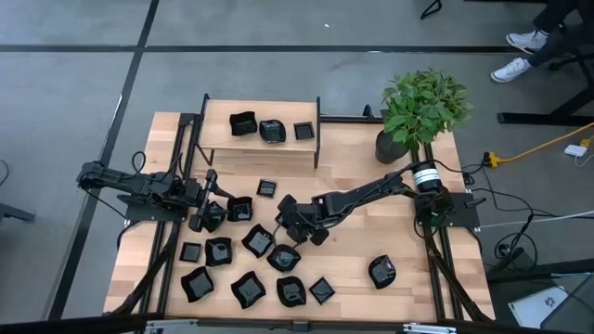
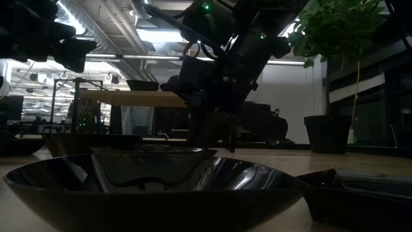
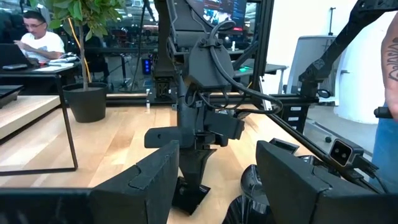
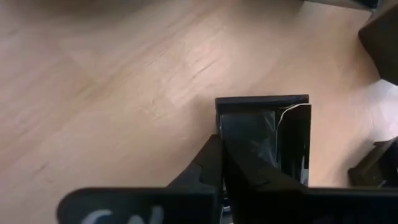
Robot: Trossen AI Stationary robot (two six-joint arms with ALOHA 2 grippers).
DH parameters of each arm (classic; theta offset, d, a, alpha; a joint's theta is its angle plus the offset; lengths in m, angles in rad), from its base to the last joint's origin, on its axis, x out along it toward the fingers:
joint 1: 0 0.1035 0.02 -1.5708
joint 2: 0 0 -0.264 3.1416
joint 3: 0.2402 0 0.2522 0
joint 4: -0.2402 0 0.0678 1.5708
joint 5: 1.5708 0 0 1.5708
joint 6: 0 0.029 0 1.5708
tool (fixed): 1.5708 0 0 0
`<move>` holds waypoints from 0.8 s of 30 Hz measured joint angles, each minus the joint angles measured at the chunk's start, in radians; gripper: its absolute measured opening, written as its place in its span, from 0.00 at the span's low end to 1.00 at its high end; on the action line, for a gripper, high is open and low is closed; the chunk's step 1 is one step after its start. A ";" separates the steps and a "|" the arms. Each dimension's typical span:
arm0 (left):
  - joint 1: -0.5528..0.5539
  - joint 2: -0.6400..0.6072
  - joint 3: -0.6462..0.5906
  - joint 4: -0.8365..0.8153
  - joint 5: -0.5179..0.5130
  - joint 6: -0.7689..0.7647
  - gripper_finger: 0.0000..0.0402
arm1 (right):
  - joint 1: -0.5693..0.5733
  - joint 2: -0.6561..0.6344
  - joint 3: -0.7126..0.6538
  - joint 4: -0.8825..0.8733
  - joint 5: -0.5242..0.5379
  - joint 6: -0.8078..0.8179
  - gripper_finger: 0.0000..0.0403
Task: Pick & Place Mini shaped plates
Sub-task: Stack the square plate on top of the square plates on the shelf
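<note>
Table (image 1: 371,232) of pale wood fills the high view, with a raised shelf (image 1: 260,147) at its twelve o'clock edge already carrying three mini shaped plates (image 1: 270,129), and a potted plant (image 1: 419,111) at about two o'clock. Most of the remaining black plates (image 1: 243,278) lie scattered from six to eight o'clock, with one alone (image 1: 381,271) near five o'clock.

Reaching in from three o'clock, the right arm brings the right gripper (image 1: 290,220) down at the table's centre, just above the cluster. Its wrist view shows the fingers (image 4: 249,168) clenched on the rim of a small square plate (image 4: 264,127) that sits flat on the wood. By my reading, the grasp step is in hand: the pinch is made, the lift is not.

Over at nine o'clock, the left gripper (image 1: 206,215) hovers beside the plates with its fingers (image 3: 149,180) spread and nothing between them.

Next, the right arm probably needs a straight rise to clear neighbouring dishes, then a carry toward the shelf at twelve o'clock. A thin rim grip on glossy ware could slip, so a slow, level lift seems wise.
</note>
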 joint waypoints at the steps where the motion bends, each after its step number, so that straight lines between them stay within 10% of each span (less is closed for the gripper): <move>1: 0.000 0.000 0.000 0.000 0.000 0.000 0.52 | 0.000 0.000 0.000 -0.002 0.000 0.003 0.02; 24: 0.000 0.000 0.000 0.000 0.000 0.000 0.52 | -0.002 0.004 0.232 -0.345 -0.008 0.457 0.01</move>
